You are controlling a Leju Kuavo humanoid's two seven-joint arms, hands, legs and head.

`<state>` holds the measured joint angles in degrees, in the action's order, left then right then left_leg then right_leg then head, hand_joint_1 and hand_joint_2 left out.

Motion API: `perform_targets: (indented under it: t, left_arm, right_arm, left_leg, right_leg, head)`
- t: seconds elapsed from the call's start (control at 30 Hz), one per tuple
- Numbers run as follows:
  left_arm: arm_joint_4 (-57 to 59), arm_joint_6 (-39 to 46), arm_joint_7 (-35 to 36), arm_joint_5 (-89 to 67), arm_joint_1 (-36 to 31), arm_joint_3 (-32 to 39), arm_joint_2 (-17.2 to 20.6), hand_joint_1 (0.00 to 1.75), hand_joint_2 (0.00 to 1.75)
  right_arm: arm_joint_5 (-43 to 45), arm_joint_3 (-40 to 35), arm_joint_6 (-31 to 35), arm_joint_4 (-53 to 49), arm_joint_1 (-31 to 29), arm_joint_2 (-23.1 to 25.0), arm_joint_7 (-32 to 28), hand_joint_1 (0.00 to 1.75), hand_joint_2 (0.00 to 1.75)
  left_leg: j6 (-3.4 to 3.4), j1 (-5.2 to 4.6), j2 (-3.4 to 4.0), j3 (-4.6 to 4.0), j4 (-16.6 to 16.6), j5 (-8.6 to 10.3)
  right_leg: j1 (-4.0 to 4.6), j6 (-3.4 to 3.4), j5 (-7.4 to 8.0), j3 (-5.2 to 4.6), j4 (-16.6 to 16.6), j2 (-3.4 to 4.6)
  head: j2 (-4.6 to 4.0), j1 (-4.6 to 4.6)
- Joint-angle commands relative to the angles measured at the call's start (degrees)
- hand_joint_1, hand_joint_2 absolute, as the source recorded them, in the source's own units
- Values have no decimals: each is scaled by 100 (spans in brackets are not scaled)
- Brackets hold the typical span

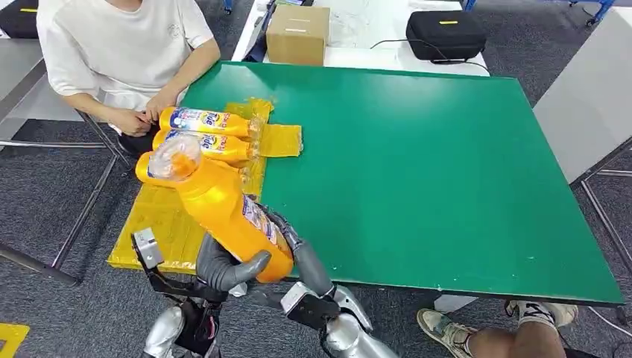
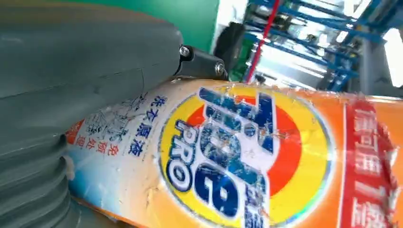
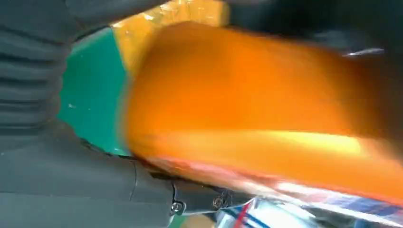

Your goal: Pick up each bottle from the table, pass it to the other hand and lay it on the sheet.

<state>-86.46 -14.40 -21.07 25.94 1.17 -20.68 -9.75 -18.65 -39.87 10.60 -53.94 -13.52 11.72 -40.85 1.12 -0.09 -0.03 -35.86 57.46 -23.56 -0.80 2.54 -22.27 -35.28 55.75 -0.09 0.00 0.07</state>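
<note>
Spreading across the upper right of the head view, the green table is bare; the yellow sheet runs down its left edge. The bottle I carry hangs above that sheet at lower left, long axis slanting from its cap at upper left down to its base between my hands. My left hand wraps the base from the left, my right hand clasps it from the right; I judge the handover is midway. Three laid bottles lie just beyond the cap, and a person's hands rest beside them, crowding the drop spot.
</note>
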Motion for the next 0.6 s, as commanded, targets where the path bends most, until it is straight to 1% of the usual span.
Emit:
perform_targets:
  t: [0.03, 0.07, 0.1, 0.13, 0.17, 0.2, 0.23, 0.27, 0.37, 0.4, 0.43, 0.47, 0.5, 0.53, 0.6]
  left_arm:
    - [-3, 1086, -186, -1241, -506, 78, 218, 175, 175]
    - [97, 1179, -153, -1351, -604, 226, 331, 175, 175]
    - [229, 1340, -114, -1643, -702, 422, 457, 175, 175]
    - [322, 1422, -93, -1795, -752, 570, 519, 175, 175]
    - [388, 1338, -119, -1814, -775, 662, 524, 175, 175]
    - [426, 1314, -130, -1922, -782, 744, 526, 175, 175]
    - [468, 1556, -94, -2343, -793, 862, 515, 175, 175]
    - [498, 1666, -113, -2547, -810, 911, 560, 175, 175]
    - [775, 2243, -85, -3380, -945, 1238, 659, 175, 175]
    - [910, 2381, -70, -3676, -1007, 1270, 708, 175, 175]
    - [1036, 2453, -69, -3839, -1057, 1324, 715, 175, 175]
    - [1222, 2501, 35, -4124, -1135, 1366, 718, 175, 175]
    - [1562, 2763, 85, -4811, -1282, 1358, 814, 175, 175]
    - [1823, 2944, 145, -5374, -1391, 1346, 875, 175, 175]
    - [2368, 3124, 324, -6041, -1611, 1395, 978, 175, 175]
  right_arm:
    - [132, 603, 59, 237, 282, -82, 85, 0, 0]
    - [129, 702, 89, 171, 347, -123, 85, 0, 0]
    - [184, 845, 26, 139, 405, -147, 85, 0, 0]
    - [186, 911, -14, 134, 429, -171, 85, 0, 0]
    - [179, 929, -39, 98, 450, -193, 85, 0, 0]
    - [175, 956, -47, 101, 460, -193, 85, 0, 0]
    - [175, 1076, 22, 145, 480, -157, 85, 0, 0]
    - [182, 1112, 20, 158, 485, -158, 85, 0, 0]
    - [196, 1175, 98, 190, 508, -167, 85, 0, 0]
    - [207, 1164, 92, 190, 514, -175, 85, 0, 0]
    - [206, 1141, 87, 182, 519, -187, 85, 0, 0]
    - [221, 1119, 103, 184, 517, -200, 85, 0, 0]
    - [235, 1102, 93, 194, 504, -224, 85, 0, 0]
    - [233, 1074, 62, 193, 483, -247, 85, 0, 0]
    - [282, 1098, -27, 202, 447, -268, 85, 0, 0]
  left_leg:
    - [-5, 4, -11, 26, -4, -9]
    - [-9, 7, -1, 35, 0, -17]
    - [-8, 0, -8, 26, -10, -6]
    - [-12, 5, -14, 39, -12, -9]
    - [-9, 4, -20, 26, -12, -2]
    - [-11, 5, -22, 35, -14, -4]
    - [-14, 5, -20, 49, -16, -8]
    - [-8, 3, -6, 27, -9, -6]
    - [-10, 6, -6, 37, -11, -10]
    - [-12, 8, -9, 49, -8, -17]
    - [-8, 5, -5, 30, -11, -6]
    - [-11, 7, -6, 45, -13, -11]
    - [-13, 9, -7, 52, -8, -18]
    - [-8, 5, -7, 31, -11, -4]
    - [-10, 5, -11, 41, -16, -4]
  right_leg:
    - [4, -7, -11, 31, -4, -8]
    - [7, -11, -16, 40, -2, 1]
    - [1, -10, -7, 29, -4, -6]
    - [6, -14, -12, 44, -6, -13]
    - [5, -10, -6, 34, -9, -19]
    - [6, -13, -10, 43, -8, -19]
    - [6, -17, -15, 55, -8, -16]
    - [4, -11, -6, 30, -5, 2]
    - [7, -12, -10, 39, -7, -2]
    - [9, -14, -17, 53, -6, -4]
    - [4, -9, -7, 32, -6, -1]
    - [7, -13, -12, 47, -7, -2]
    - [8, -16, -19, 56, -3, -3]
    - [4, -9, -6, 34, -6, -6]
    - [4, -12, -9, 45, -8, -10]
  head:
    - [0, 0]
    - [0, 2]
    - [0, -2]
    - [0, 0]
    - [0, 0]
    - [0, 2]
    - [0, -2]
    - [0, 0]
    - [0, 0]
    - [0, 0]
    - [0, 0]
    - [0, 0]
    - [0, 0]
    - [0, 0]
    - [0, 0]
